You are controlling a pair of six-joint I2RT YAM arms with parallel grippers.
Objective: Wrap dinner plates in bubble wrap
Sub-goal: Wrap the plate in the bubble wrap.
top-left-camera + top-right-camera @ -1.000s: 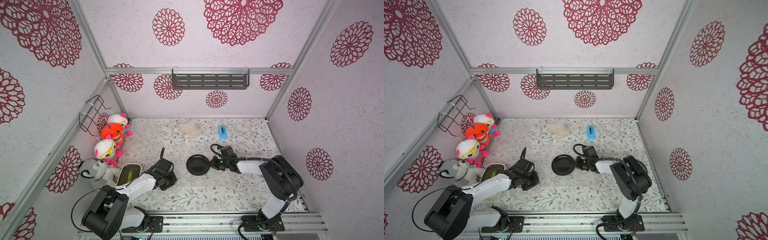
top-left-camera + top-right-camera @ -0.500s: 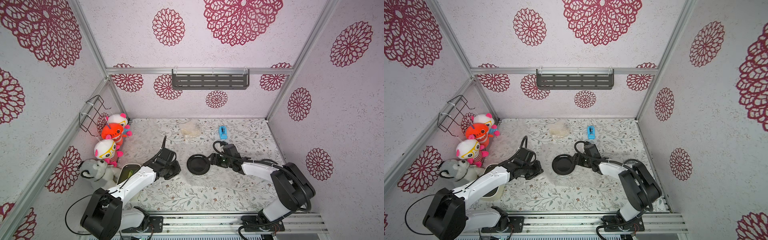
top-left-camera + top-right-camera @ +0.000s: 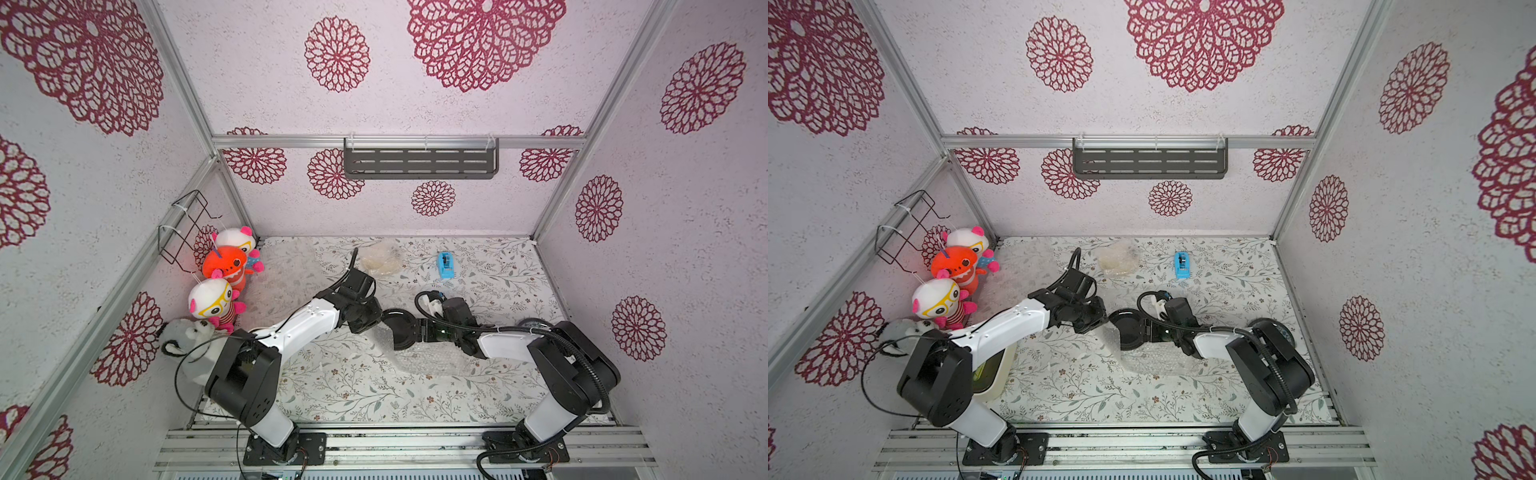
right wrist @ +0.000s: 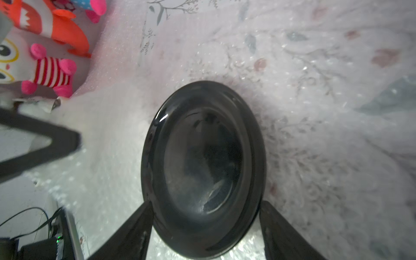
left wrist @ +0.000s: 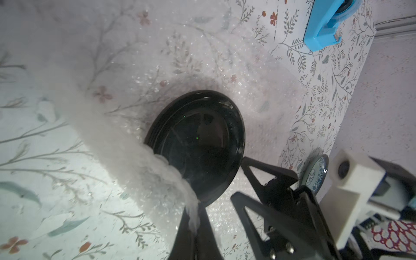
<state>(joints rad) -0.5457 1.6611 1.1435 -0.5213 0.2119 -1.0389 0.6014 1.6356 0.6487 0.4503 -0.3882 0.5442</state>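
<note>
A glossy black dinner plate [image 3: 400, 330] [image 3: 1128, 328] lies on a sheet of bubble wrap [image 3: 428, 359] [image 3: 1160, 361] mid-table. My left gripper [image 5: 194, 216] [image 3: 368, 324] is shut on an edge of that bubble wrap [image 5: 126, 144], which rises in a fold against the plate's [image 5: 202, 139] left side. My right gripper [image 4: 206, 208] [image 3: 417, 332] stands open, its jaws either side of the plate's [image 4: 202, 157] near rim. A blue-patterned plate [image 5: 315, 174] lies behind the right arm. A pale round bundle in crinkly wrap [image 3: 380, 259] sits at the back.
A blue tape dispenser [image 3: 445, 266] [image 5: 326, 24] lies back right. Plush toys [image 3: 224, 266] [image 4: 51, 24] line the left wall, with another bubble sheet [image 3: 286, 270] beside them. A cream container [image 3: 994, 370] sits under the left arm. A grey shelf [image 3: 419, 162] hangs on the back wall.
My left arm has swung from the front left toward the plate, dragging the wrap's edge up with it. The right gripper, shut at the plate's rim before, has opened.
</note>
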